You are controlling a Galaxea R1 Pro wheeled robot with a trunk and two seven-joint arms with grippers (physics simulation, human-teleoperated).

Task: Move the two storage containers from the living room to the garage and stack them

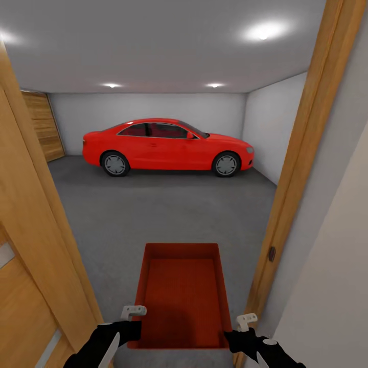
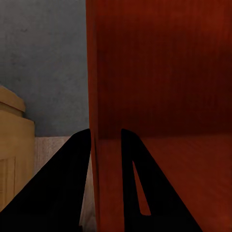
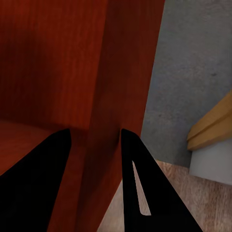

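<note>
A: Left gripper and right gripper each pinch a side wall of the bin, carried level at the doorway.

B: Keep centred between door frames (tight fit); set down on garage floor short of the car.

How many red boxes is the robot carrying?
1. The storage container is held out in the doorway, the left gripper on one side wall and the right gripper on the other. No second one is nested inside.

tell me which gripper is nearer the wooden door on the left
Left. The left gripper grips the storage container's left wall beside the door; the right gripper grips the opposite wall.
</note>
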